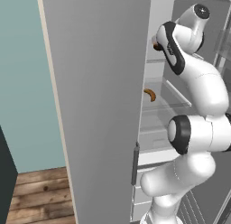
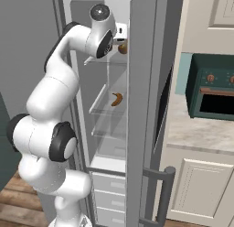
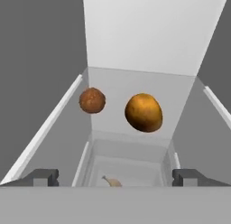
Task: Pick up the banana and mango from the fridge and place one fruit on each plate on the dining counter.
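Two finger tips: seen low in the hand view, one at each side, set wide apart with nothing between them.
Gripper [image 3: 115, 177]: released, jaws fully spread, nothing grasped; it is held inside the fridge at the upper shelf level, pointed down over the fruit.
Round fruits on the upper shelf: two are counted in the hand view, lying side by side but apart.
Mango [image 3: 143, 112]: the larger of the two, roundish to oval, smooth, orange-brown with a yellower sheen; it is placed on the upper glass shelf, just ahead of the gripper, and is partly seen beside the hand in the right base view [image 2: 122, 48].
Smaller fruit [image 3: 92, 100]: one, round, dull brown, rough-skinned, set next to the mango and not touching it.
Banana [image 2: 117, 99]: one, small, curved, yellow-brown; it is laid on a lower glass shelf, well below the mango, and its tip is glimpsed through the glass in the hand view.
Glass shelves [image 2: 103, 107]: at least three clear ones are made out, stacked in the white interior.
Drawers [image 2: 107, 185]: pale ones are seen at the bottom of the fridge; the number cannot be told exactly.
Fridge [image 1: 99, 105]: one, tall and grey, the right flat door swung open, the left one closed.
Oven [image 2: 212, 93]: one, dark green, set in the cream cabinets to the right.
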Robot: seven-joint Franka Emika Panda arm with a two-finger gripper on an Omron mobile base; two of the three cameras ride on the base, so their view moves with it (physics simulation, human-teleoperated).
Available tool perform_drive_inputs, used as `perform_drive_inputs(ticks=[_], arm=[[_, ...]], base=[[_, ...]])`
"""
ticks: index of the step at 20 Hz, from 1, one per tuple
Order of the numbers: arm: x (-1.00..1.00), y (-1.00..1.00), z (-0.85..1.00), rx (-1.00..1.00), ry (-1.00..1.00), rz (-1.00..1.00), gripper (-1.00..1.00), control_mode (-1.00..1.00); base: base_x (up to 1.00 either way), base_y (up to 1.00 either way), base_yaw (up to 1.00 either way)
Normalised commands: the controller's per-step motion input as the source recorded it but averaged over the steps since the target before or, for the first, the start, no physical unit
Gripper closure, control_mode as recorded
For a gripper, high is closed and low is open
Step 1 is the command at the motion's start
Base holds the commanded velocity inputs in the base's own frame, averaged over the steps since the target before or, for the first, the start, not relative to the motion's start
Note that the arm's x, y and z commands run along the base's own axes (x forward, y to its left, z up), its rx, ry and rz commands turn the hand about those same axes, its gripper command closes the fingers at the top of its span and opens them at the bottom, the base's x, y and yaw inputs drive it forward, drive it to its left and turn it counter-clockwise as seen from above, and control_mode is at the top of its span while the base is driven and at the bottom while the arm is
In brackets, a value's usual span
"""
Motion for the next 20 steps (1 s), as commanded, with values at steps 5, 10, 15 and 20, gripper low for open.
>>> perform_drive_inputs(ticks=[5, 10, 15, 20], arm=[[0.49, -0.28, -0.38, 0.00, 0.02, 0.00, -1.00, -1.00], [0.54, -0.08, -0.09, 0.00, 0.00, 0.00, -1.00, -1.00], [0.53, -0.03, 0.00, 0.00, 0.02, 0.00, -1.00, -1.00], [0.27, -0.01, 0.05, 0.00, 0.07, -0.01, -1.00, -1.00]], base=[[0.00, 0.00, 0.00], [0.00, 0.00, 0.00], [0.00, 0.00, 0.00], [0.00, 0.00, 0.00]])
